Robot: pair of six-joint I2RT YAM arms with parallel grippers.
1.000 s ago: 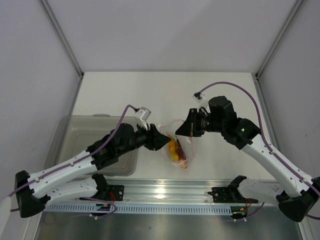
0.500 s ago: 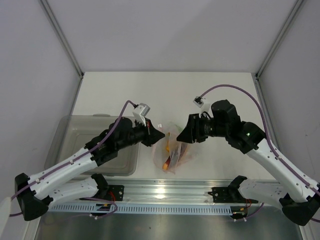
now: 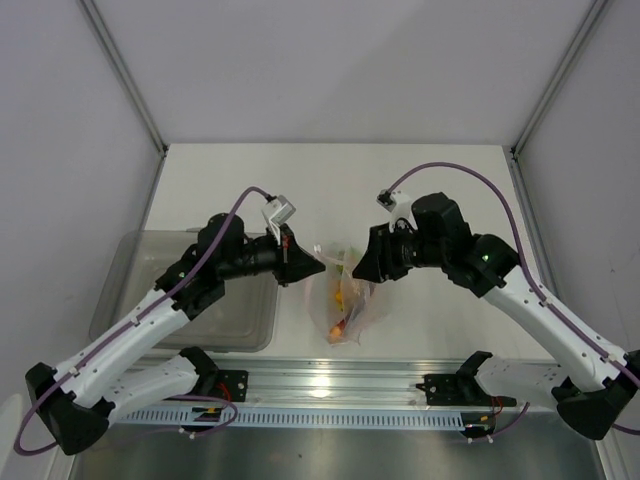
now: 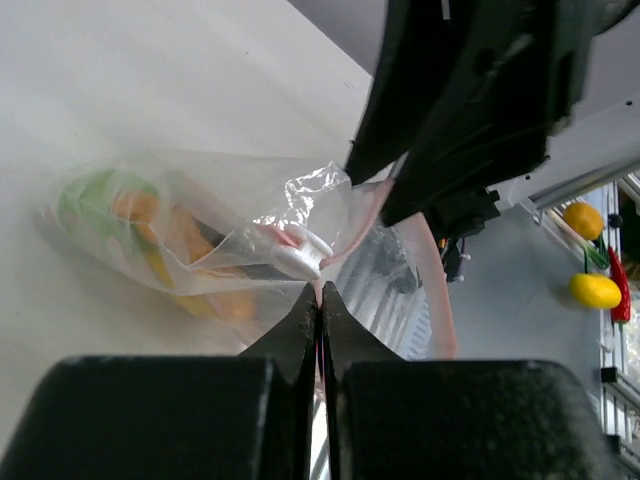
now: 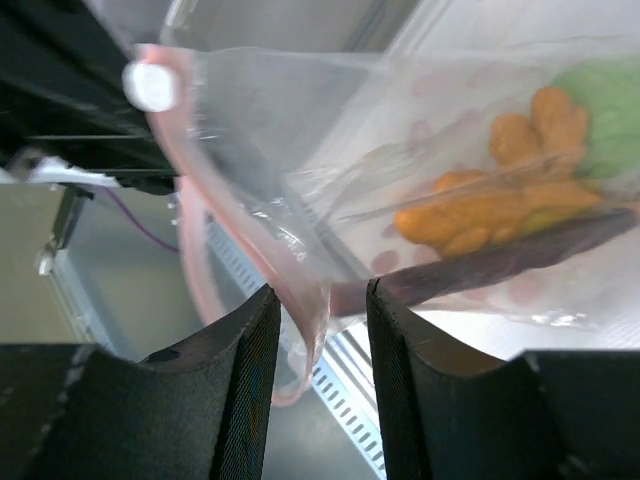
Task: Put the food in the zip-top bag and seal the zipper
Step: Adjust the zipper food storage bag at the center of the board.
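Observation:
The clear zip-top bag (image 3: pixel 345 297) hangs between my two grippers above the table, food inside. In the left wrist view the bag (image 4: pixel 200 235) holds a green fruit and orange pieces. My left gripper (image 4: pixel 319 292) is shut on the pink zipper strip, just below the white slider (image 4: pixel 300 256). In the right wrist view my right gripper (image 5: pixel 318 312) is open, with a fold of the pink zipper (image 5: pixel 300 300) in the gap between its fingers. Orange pieces (image 5: pixel 490 205), the green fruit (image 5: pixel 600 100) and a dark-red slice (image 5: pixel 500 265) show through the plastic.
A grey translucent bin (image 3: pixel 190 290) sits at the left, under the left arm. An aluminium rail (image 3: pixel 330 385) runs along the near table edge. Yellow toy fruits (image 4: pixel 595 290) lie beyond the table edge in the left wrist view.
The left gripper has lifted and drawn back to the left with the zip edge. The bag has swung from tilting right to hanging down. The right gripper has shifted slightly.

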